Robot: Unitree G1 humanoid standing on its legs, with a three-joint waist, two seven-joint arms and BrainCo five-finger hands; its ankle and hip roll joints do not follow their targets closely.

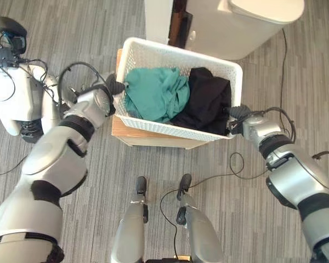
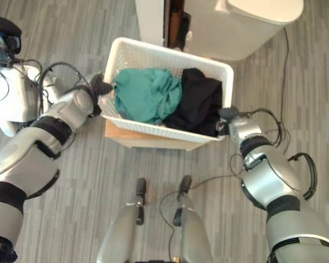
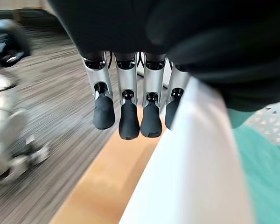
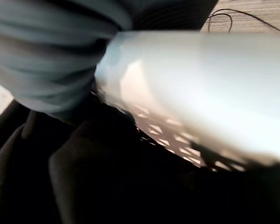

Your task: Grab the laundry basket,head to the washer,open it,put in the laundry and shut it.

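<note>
In the eye views the left hand (image 1: 113,87) and right hand (image 2: 226,116) flank the laundry basket (image 1: 153,55) on its wooden stand (image 1: 153,138) before the washer (image 1: 247,24), grabbing barely begun; the left wrist view shows straight fingers (image 3: 129,116) outside the rim, the right's I cannot tell; striped grey floor (image 1: 66,33).

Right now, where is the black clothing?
The black clothing lies in the white laundry basket's right half, beside the green garment, near the right hand at the basket's end.
</note>
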